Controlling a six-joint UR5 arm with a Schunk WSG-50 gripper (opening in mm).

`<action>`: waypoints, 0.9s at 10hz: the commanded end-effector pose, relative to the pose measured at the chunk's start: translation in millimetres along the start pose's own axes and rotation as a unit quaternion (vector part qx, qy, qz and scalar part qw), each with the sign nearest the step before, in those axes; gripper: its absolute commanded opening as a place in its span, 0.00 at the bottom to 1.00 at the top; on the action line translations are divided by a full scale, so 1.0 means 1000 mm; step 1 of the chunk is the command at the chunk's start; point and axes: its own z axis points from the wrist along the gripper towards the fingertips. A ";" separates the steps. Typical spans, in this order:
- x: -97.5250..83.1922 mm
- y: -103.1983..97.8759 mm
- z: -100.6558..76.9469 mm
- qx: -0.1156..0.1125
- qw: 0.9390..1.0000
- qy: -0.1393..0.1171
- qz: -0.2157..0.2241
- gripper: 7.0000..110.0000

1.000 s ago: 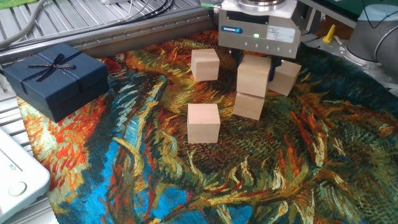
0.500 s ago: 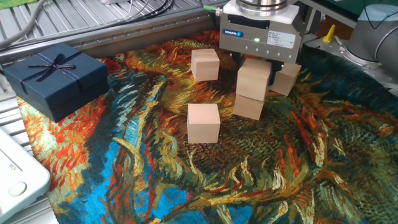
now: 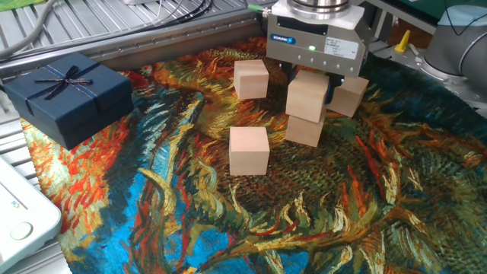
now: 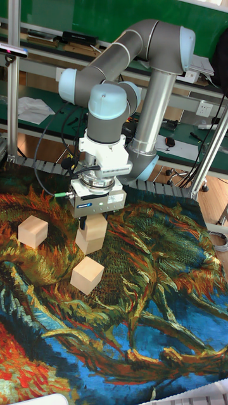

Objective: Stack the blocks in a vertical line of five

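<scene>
My gripper (image 3: 308, 85) is shut on a pale wooden block (image 3: 307, 100), its fingers mostly hidden behind that cube. The held block sits on or just above a second block (image 3: 304, 131), slightly skewed to it. Three more blocks lie on the painted cloth: one at the back left (image 3: 251, 78), one behind right (image 3: 351, 97), and one in front (image 3: 249, 151). In the tall fixed view the gripper (image 4: 94, 221) holds the block (image 4: 97, 230) over the lower one (image 4: 85, 244), with loose blocks at the left (image 4: 33, 231) and in front (image 4: 87, 274).
A dark navy gift box (image 3: 68, 95) with a ribbon bow stands at the left edge of the cloth (image 3: 342, 205). A white device (image 3: 19, 209) lies at the lower left. Metal rails and cables run behind. The arm (image 4: 155, 95) rises behind the gripper.
The gripper and its held block have shifted a little to the left and slightly down over the lower block. The other blocks have not moved.
</scene>
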 end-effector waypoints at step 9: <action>0.007 0.007 -0.003 -0.003 0.999 0.021 -0.027 0.00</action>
